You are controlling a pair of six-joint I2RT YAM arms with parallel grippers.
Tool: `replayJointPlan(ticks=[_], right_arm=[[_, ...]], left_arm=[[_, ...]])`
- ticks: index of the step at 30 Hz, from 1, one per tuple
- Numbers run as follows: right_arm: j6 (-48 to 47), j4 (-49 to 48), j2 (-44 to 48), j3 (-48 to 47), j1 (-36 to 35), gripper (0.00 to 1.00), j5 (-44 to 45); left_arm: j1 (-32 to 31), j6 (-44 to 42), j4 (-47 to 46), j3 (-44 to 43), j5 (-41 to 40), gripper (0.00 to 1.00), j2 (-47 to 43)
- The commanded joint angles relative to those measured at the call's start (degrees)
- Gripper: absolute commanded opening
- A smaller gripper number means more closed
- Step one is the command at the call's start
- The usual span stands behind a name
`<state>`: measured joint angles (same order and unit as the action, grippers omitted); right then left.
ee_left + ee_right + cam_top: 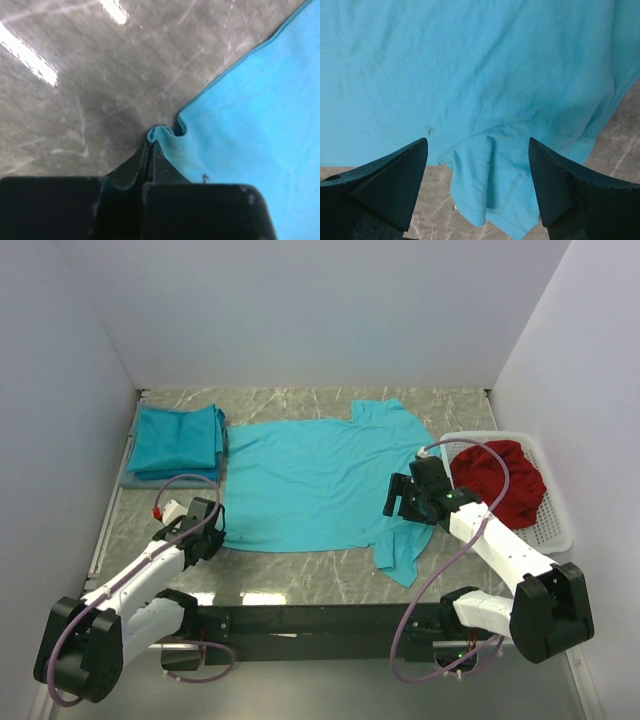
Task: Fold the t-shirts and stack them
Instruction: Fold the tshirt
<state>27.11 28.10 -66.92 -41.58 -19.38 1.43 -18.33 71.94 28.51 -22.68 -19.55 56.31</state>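
Note:
A turquoise t-shirt (315,485) lies spread flat on the marble table (300,575), collar to the right. A folded turquoise t-shirt (178,440) sits at the back left. My left gripper (213,530) is at the spread shirt's near left corner, shut on the hem corner (162,136), which bunches at the fingertips. My right gripper (398,502) hovers open over the shirt's right side, above the near sleeve (487,190); its fingers (395,175) stand wide apart and hold nothing.
A white basket (555,520) with red cloth (500,485) stands at the right edge. White walls close in the back and both sides. A black rail (320,620) runs along the near edge between the arm bases.

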Motion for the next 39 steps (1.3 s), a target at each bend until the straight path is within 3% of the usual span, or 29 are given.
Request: replayJointPlan(ticks=[1,5,11,21,27,34,39], right_arm=[[-0.8,2.8,1.3,-1.6,-0.2,0.88,0.3],[1.1,6.7,3.5,0.4,-0.4,0.88,1.3],[6.2,10.1,8.3,5.5,-0.9,0.88,-4.1],[10.3,3.4,9.1,10.3,-2.9,0.88,-15.5],[10.9,5.6,3.3,11.0,-2.5,0.88,-7.2],[12.9,10.3,2.0,10.5,3.4,0.89,2.5],[10.5,10.4,4.2,9.9,6.0,0.9,-1.3]], left_arm=[[1.6,-2.9,-1.2,1.1,-3.8,0.0,0.3],[4.5,-2.9,-5.2,2.5,-6.0,0.0,-1.0],[5.6,-4.2,-8.0,2.9,-5.8,0.0,-2.9],[7.5,-7.0,-12.8,5.1,-3.4,0.0,-2.5],[8.0,-8.1,-14.3,4.6,-2.4,0.0,-0.9],[8.8,-8.6,-13.5,3.9,-2.0,0.0,-0.6],[9.3,-9.4,-14.2,3.7,-0.3,0.0,-0.7]])
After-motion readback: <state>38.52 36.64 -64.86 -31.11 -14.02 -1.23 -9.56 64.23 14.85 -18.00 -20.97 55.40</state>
